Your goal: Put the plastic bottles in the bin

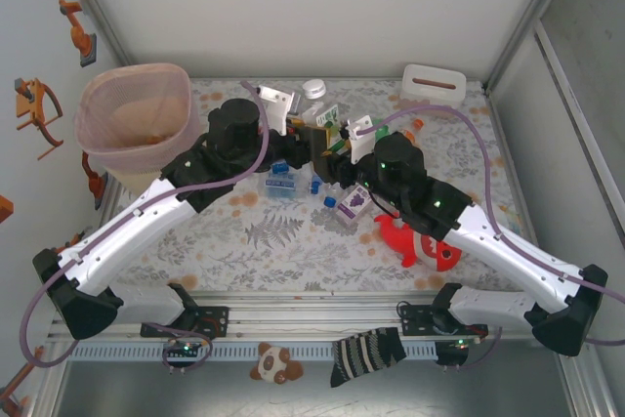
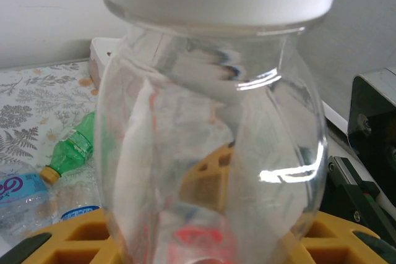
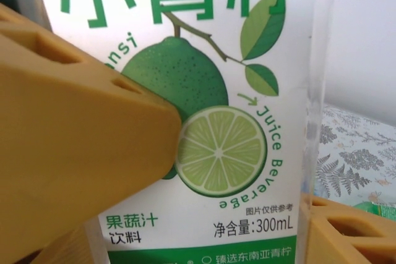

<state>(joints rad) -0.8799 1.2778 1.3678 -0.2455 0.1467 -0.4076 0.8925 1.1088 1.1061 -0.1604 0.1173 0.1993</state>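
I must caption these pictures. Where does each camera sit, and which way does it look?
Top external: above, behind the bases, looking down at the table; left arm and right arm show.
Left wrist: on the left arm, facing a clear bottle between its yellow fingers.
Right wrist: on the right arm, facing a lime juice bottle between its yellow fingers.
Shared: the fern-patterned table, in all three.

- Your left arm [image 1: 127,231] and right arm [image 1: 508,251] have white shells, black joints and black bases.
- A purple cable [image 1: 486,183] loops along each arm.
- Small green lights glow on the black housings.
- Your fingers [image 3: 74,153] are mustard-yellow, with slotted cut-outs.
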